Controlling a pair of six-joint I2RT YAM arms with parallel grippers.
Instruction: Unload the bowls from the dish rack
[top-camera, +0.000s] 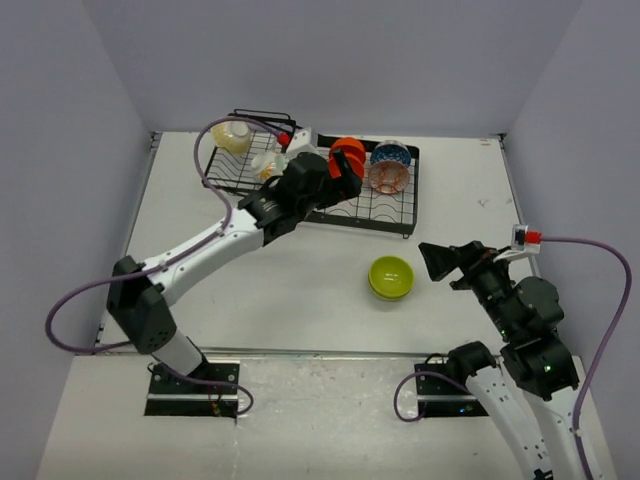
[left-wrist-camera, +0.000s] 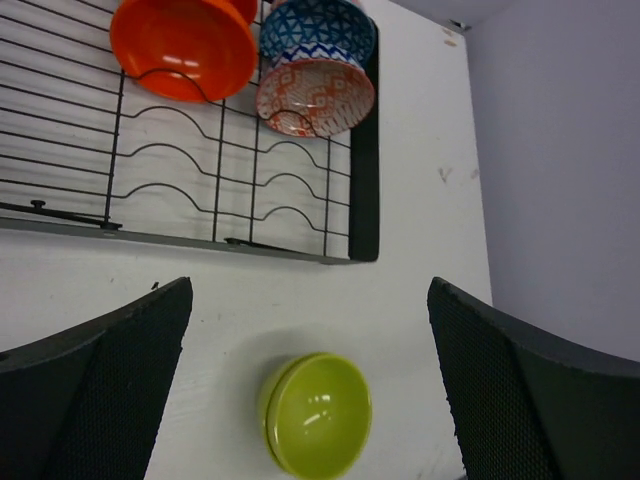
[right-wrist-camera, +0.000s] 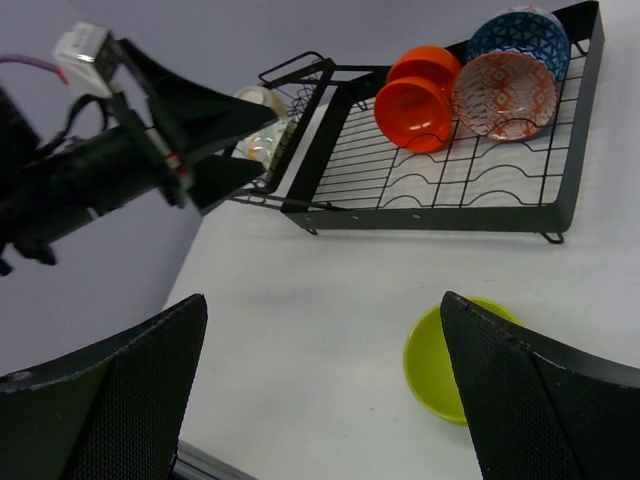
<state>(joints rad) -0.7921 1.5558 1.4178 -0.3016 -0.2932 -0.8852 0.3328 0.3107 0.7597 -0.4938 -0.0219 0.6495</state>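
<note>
The black wire dish rack stands at the back of the table. On its right side stand an orange-red bowl, a blue patterned bowl and a pinkish patterned bowl. Two cream bowls sit at its left end. A lime green bowl rests upright on the table in front of the rack. My left gripper is open and empty over the rack's front, next to the orange-red bowl. My right gripper is open and empty, just right of the lime green bowl.
The left wrist view shows the rack's grid, the orange-red bowl, the pinkish bowl and the lime green bowl below. Grey walls enclose the table on three sides. The left arm reaches across in the right wrist view.
</note>
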